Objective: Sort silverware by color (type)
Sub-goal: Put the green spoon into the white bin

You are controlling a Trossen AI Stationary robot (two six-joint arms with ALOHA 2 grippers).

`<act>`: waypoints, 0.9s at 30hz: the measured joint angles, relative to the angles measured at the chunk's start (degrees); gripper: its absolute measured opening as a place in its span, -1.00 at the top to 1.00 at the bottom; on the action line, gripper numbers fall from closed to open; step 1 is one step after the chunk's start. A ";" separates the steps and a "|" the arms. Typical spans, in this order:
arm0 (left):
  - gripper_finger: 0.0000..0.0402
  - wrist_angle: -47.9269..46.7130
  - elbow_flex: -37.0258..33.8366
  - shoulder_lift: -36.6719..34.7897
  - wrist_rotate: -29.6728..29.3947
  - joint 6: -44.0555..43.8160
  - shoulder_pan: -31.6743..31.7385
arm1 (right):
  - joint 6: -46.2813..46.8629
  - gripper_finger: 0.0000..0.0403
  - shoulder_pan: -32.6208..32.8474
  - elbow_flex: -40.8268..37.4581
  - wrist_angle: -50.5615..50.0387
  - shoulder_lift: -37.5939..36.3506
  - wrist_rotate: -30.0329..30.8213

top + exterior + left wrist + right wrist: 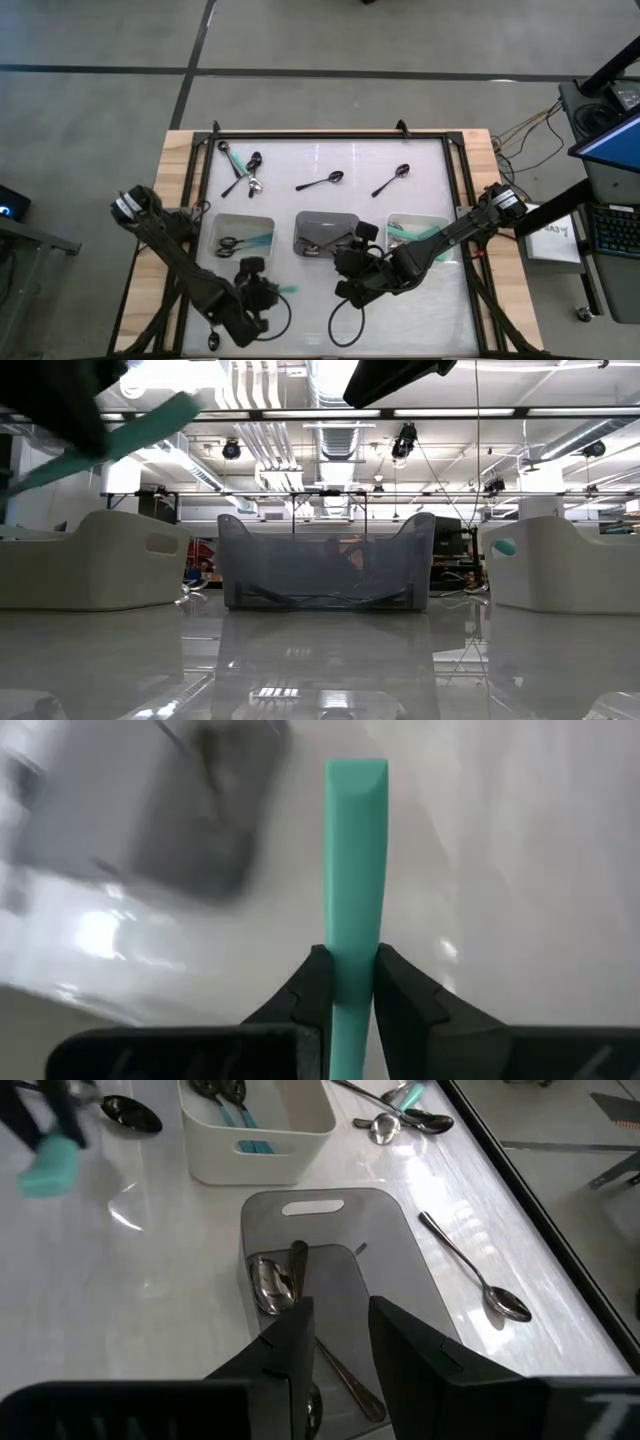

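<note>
My left gripper (272, 290) hangs above the table's near side, in front of the left white tray (262, 222), shut on a mint-green spoon (355, 840). Over the near end of the grey middle tray (400, 1230), my right gripper (338, 1308) stands open with nothing between its fingers. Silver spoons (272, 1280) lie in that tray. The left white tray holds black spoons (222, 1092) with blue handles. A mint-green spoon (422, 233) lies in the right white tray (440, 222). Two black spoons (322, 182) (392, 180) and a mixed cluster (242, 168) lie loose at the far side. My left gripper pinches the mint-green spoon's flat handle (354, 935) between its two fingers. The handle runs along the fingers, and its squared free end (355, 775) reaches well past their tips. The fingers slant downward. The spoon is lifted clear of the table and shows tilted in the low view (130, 435).
A dark frame (330, 136) runs around the white work surface. The three trays stand in a row across the middle. Bare surface lies between the trays and the near edge (310, 320), partly taken up by both arms and a cable loop (345, 325).
</note>
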 joint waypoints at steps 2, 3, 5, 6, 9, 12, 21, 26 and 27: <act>0.84 0.07 1.45 -0.28 -5.25 1.42 0.96 | -0.13 0.55 0.00 0.00 0.43 0.00 0.02; 0.84 0.18 2.25 -0.36 -8.23 2.24 1.37 | -0.06 0.55 0.00 0.00 1.09 0.00 0.02; 0.84 0.14 3.67 -0.37 -13.43 3.44 2.17 | 0.21 0.55 0.00 0.00 2.00 0.00 0.02; 0.84 0.12 4.37 -0.37 -15.79 3.45 2.47 | 0.36 0.55 0.00 0.00 2.32 0.00 0.01; 0.84 0.31 6.44 -0.39 -22.34 3.14 3.05 | 0.42 0.55 -0.03 0.00 2.73 0.00 0.02; 0.84 0.59 7.81 -0.38 -27.43 3.02 3.13 | 0.42 0.55 -0.29 0.00 2.87 0.00 0.35; 0.84 4.74 8.59 -0.39 -36.20 2.97 3.85 | 1.13 0.55 -0.66 0.00 3.04 0.11 0.05; 0.84 9.03 7.96 -0.30 -36.26 3.08 4.60 | 1.39 0.55 -1.14 0.00 3.77 0.15 0.63; 0.84 9.10 7.93 -0.27 -36.62 3.18 4.65 | 1.91 0.55 -1.29 0.00 4.00 0.15 0.60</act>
